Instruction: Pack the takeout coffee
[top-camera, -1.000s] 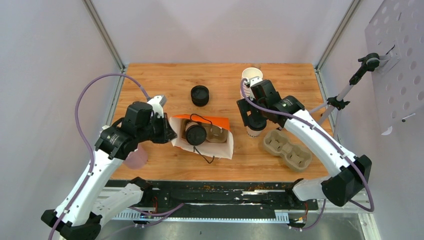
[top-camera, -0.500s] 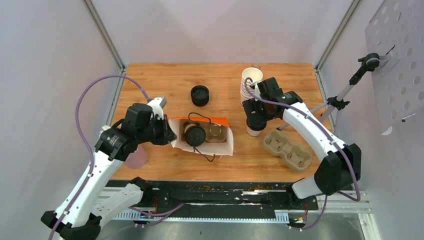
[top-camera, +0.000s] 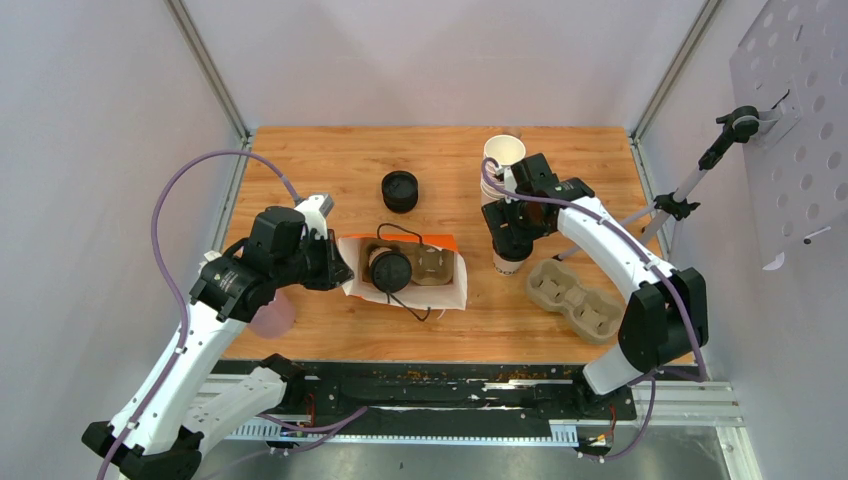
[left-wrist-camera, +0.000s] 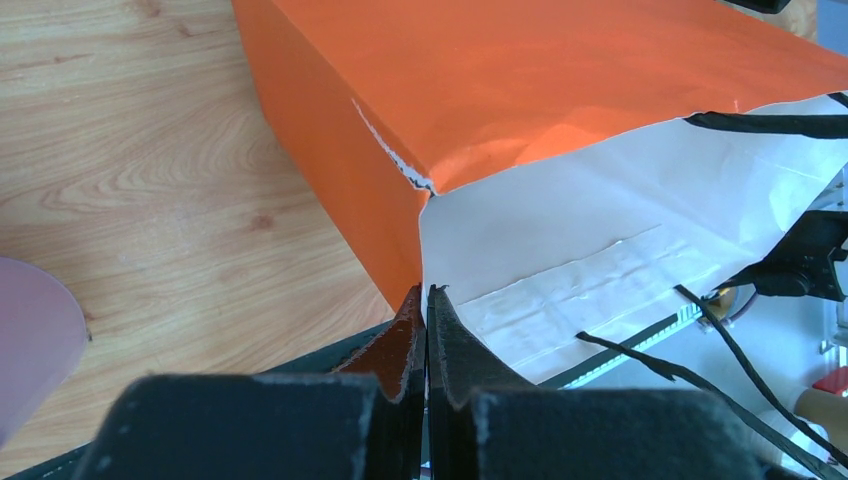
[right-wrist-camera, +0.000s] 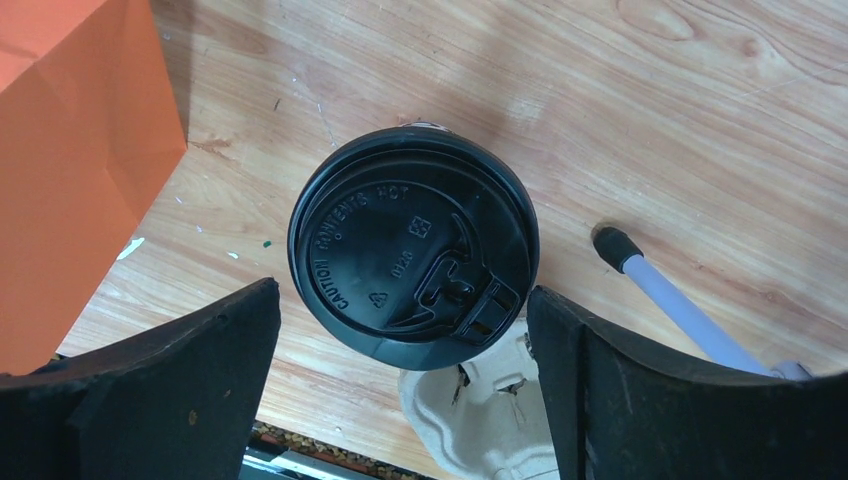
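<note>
under the right hand (top-camera: 512, 240), lidded cup (top-camera: 508, 263) mostly unseen

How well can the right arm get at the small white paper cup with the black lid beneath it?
Probably yes: the right pincer hangs open straight above the black-lidded white paper cup, a finger on each side, nothing between them.

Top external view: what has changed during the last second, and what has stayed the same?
The right arm folded its elbow inward; its open jaws stayed astride the lidded cup, not gripping it. The left arm kept its jaws shut on the orange bag, and the cup inside the bag did not move.
</note>
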